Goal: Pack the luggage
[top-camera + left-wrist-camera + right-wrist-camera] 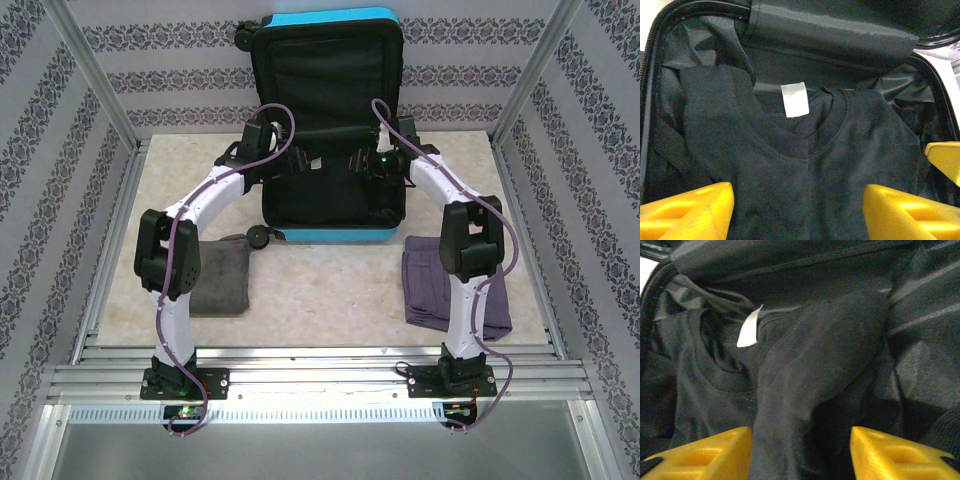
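The surface (320,300) is a pale, marbled beige board. Walls papered in grey floral stripes (60,160) close it in on three sides, with bare aluminium posts (92,78) at the corners. A ribbed metal rail (320,372) runs along the near edge, where both arm bases are bolted.

The luggage (330,234) lies open at the far middle of the surface. Its turquoise base is flat and its black-lined lid (325,75) stands up against the back wall. One black wheel (260,237) sticks out at the near left corner.

A folded grey cloth (225,278) lies on the near left. A folded purple-grey cloth (428,285) lies on the near right, well apart from it. The left arm (178,262) arches over the edge of the grey cloth, and the right arm (470,250) crosses the purple one. Both grippers are apart over the far part of the base half and leave most of its inside in view from above.

Inside lies a black T-shirt (805,165), collar toward the hinge, with a white label (794,99) showing. A black strap (675,155) runs beside it.

The left jaws are open above the shirt, the yellow fingers (687,212) wide apart with nothing between them. The right jaws also stand apart. A raised fold of the shirt (810,380) lies between their fingers (705,455), and I cannot tell whether they touch it.
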Controlling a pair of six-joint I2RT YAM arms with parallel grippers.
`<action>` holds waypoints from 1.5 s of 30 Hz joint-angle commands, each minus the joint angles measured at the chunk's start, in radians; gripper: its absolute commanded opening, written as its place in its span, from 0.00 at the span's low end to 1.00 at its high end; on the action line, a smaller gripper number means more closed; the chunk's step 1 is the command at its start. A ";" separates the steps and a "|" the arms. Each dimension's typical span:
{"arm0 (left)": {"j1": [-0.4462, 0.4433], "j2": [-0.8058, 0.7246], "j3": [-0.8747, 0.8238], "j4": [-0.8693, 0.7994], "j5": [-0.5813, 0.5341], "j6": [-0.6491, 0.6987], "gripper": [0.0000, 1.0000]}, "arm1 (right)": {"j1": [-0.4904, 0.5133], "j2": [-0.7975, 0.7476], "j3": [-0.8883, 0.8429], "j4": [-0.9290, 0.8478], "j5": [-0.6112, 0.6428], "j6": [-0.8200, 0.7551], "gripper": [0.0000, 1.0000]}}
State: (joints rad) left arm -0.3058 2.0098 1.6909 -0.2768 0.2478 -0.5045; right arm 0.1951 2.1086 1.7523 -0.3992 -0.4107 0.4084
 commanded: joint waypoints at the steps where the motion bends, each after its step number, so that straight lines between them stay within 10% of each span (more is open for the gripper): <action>1: 0.008 -0.026 0.017 -0.012 0.030 -0.005 0.69 | 0.030 -0.076 -0.026 0.033 -0.048 -0.015 0.48; 26: -0.024 -0.256 -0.265 0.025 0.008 0.007 0.69 | 0.015 0.131 0.032 0.075 -0.068 0.025 0.44; 36: -0.147 -0.300 -0.294 -0.023 -0.023 0.013 0.69 | -0.124 -0.225 -0.289 0.158 -0.268 0.028 0.49; 45: -0.377 -0.260 -0.322 0.051 0.003 -0.102 0.71 | -0.287 -0.585 -0.604 0.062 -0.170 -0.031 0.56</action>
State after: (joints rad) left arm -0.6254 1.7401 1.3945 -0.2718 0.2321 -0.5533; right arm -0.0364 1.5707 1.2320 -0.2691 -0.6300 0.4103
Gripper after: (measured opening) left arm 0.707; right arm 0.554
